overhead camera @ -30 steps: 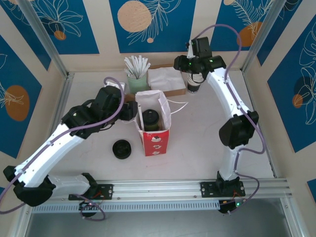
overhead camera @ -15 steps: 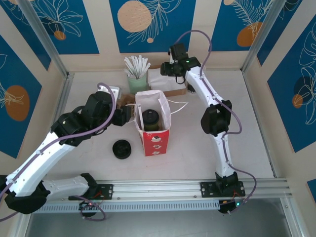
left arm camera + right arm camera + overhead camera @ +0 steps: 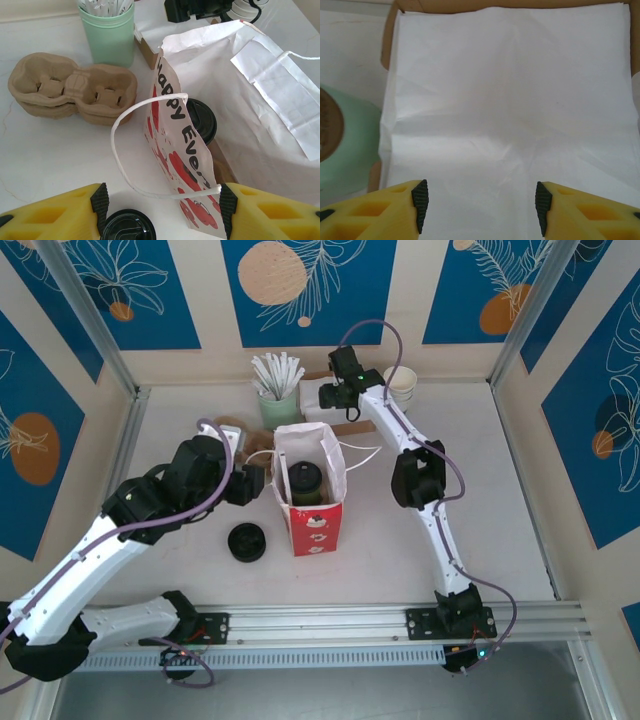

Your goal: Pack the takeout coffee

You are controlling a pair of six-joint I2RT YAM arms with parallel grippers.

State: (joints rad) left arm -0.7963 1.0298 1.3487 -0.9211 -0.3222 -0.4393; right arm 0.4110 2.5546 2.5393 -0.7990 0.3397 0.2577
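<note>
The left claw (image 3: 163, 204) is held wide open with nothing gripped; the coffee (image 3: 202, 120) is seen inside the bag (image 3: 172, 135) just ahead of it. The right claw (image 3: 480, 202) is spread wide and empty above white napkins (image 3: 510, 100).

Your top camera looks down over the whole table (image 3: 520, 500) from behind. It shares the red-and-white bag (image 3: 318, 525) and takeout coffee (image 3: 305, 480) with your close left wrist camera; your right wrist camera faces white napkins (image 3: 510, 110), very near.

Bright, even light; soft shadows
</note>
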